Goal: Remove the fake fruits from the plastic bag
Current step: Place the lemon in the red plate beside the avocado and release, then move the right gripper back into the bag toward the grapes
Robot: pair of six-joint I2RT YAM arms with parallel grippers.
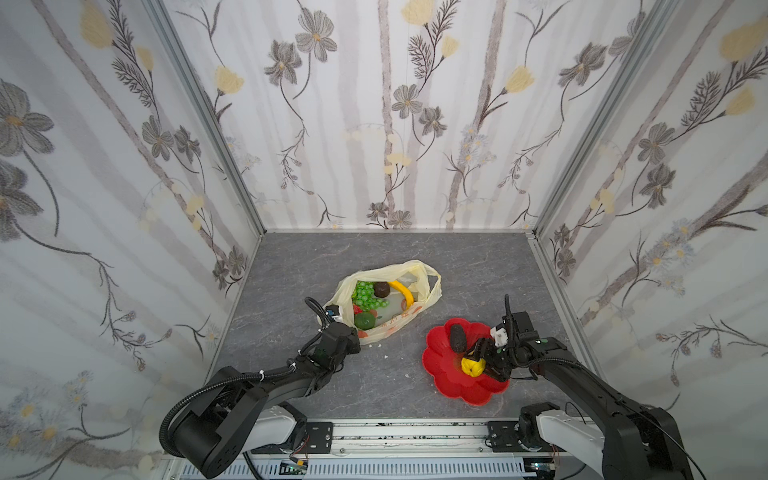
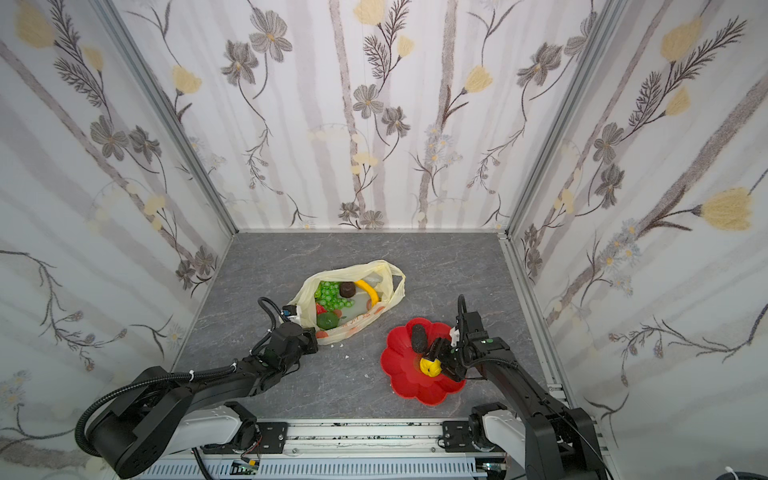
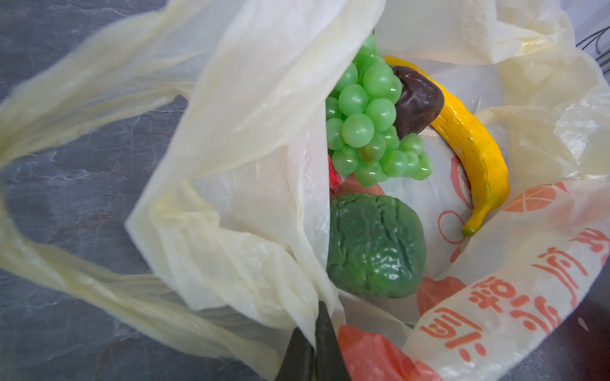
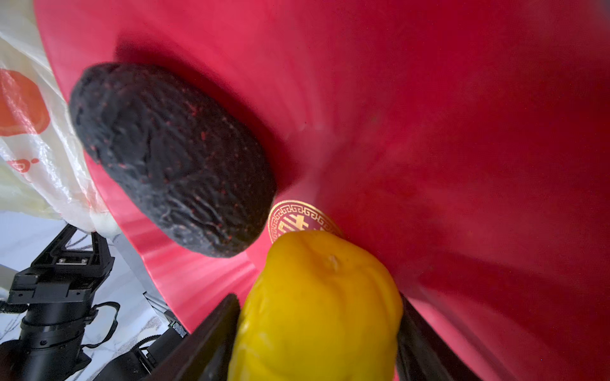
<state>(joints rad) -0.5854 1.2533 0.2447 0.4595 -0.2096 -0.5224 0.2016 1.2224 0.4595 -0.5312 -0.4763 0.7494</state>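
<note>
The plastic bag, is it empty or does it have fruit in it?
Not empty: the plastic bag holds a grape bunch, a banana, a dark brown piece and a bumpy green fruit.

A red dish shaped like a flower sits at the lower right of both top views on a grey table, with a round gold mark in its middle, flowery walls behind, and a metal rail along the bottom.

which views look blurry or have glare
Right wrist view: lemon near the lens is soft, dark fruit shadows the red dish. Left wrist view: glints on the bumpy green fruit, bag handles smeared. Both top views: sharp.
</note>
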